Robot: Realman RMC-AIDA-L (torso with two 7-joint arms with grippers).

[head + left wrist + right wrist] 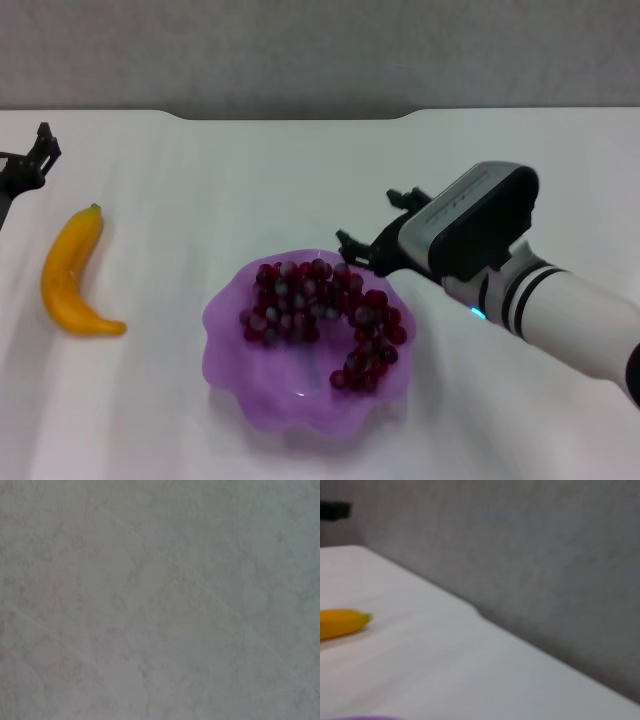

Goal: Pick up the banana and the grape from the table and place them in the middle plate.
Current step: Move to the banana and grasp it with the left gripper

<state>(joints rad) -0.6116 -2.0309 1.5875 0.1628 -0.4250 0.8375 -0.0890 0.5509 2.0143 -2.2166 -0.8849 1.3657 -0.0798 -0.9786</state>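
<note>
One glossy yellow-orange banana, seemingly unblemished

Glossy banana; translucent plastic plate; smooth table

I see only a flat grey, mottled surface filling my left wrist camera, crossed by a few faint pale diagonal lines. I cannot tell what it is.
</note>
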